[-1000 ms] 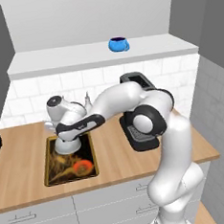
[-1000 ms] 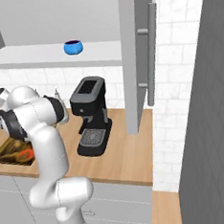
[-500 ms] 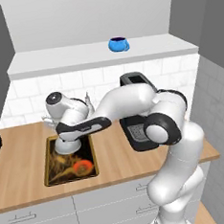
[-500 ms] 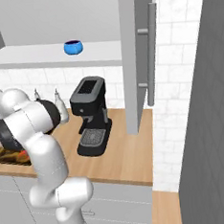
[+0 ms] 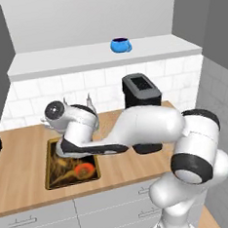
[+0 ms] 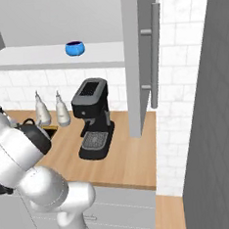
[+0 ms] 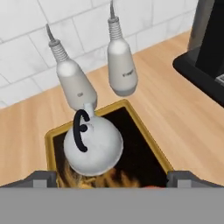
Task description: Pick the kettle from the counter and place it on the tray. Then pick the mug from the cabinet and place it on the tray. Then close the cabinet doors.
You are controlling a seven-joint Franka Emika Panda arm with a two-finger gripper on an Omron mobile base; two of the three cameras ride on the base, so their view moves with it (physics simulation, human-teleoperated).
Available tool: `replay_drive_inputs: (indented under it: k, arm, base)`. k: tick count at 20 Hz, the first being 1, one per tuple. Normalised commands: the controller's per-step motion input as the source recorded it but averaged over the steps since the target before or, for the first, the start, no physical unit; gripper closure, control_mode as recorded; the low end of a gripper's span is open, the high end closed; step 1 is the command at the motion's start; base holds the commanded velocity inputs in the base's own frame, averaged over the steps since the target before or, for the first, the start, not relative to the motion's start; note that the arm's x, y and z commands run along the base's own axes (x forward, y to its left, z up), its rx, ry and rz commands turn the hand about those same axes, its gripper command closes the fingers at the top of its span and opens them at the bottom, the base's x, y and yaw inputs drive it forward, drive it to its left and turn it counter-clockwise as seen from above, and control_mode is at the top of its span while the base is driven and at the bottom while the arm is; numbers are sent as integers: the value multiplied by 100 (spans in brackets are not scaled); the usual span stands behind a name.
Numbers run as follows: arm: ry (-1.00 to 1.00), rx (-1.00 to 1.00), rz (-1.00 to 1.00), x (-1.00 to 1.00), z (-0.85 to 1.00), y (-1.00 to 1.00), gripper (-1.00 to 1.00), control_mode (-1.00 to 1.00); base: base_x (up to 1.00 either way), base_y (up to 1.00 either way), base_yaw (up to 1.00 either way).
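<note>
The silver-grey kettle (image 7: 92,148) with its black loop handle stands upright on the far end of the tray (image 7: 144,131), free of my fingers. My gripper (image 7: 112,179) hovers above and just in front of it, open, with its two fingertips (image 7: 42,178) spread wider than the kettle. From the left base camera the tray (image 5: 57,175) lies on the wooden counter (image 5: 22,158) under my hand. The blue mug (image 5: 121,45) (image 6: 75,48) stands on the cabinet shelf (image 5: 72,63). One cabinet door (image 6: 142,60) with a bar handle stands open.
Two tall silver-white bottles (image 7: 77,85) (image 7: 122,66) stand against the tiled wall right behind the tray. A black coffee machine (image 6: 93,119) (image 5: 141,90) sits on the counter to the right. Grey drawers (image 5: 42,222) run below the worktop.
My arm has folded lower and back toward its base, and the hand has drawn back a little above the tray. The mug has not moved.
</note>
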Motion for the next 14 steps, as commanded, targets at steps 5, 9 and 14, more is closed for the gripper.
replay_drive_inputs:
  k: [5, 9, 14]
  arm:
    - [-20, 0, 0, -57, 62, -60, -100, -100]
    - [-11, 0, 0, -26, 59, -79, -100, -100]
    - [-5, 0, 0, -7, 56, -87, -100, -100]
  base:
    - [0, 0, 0]
    - [0, 0, 0]
    - [0, 0, 0]
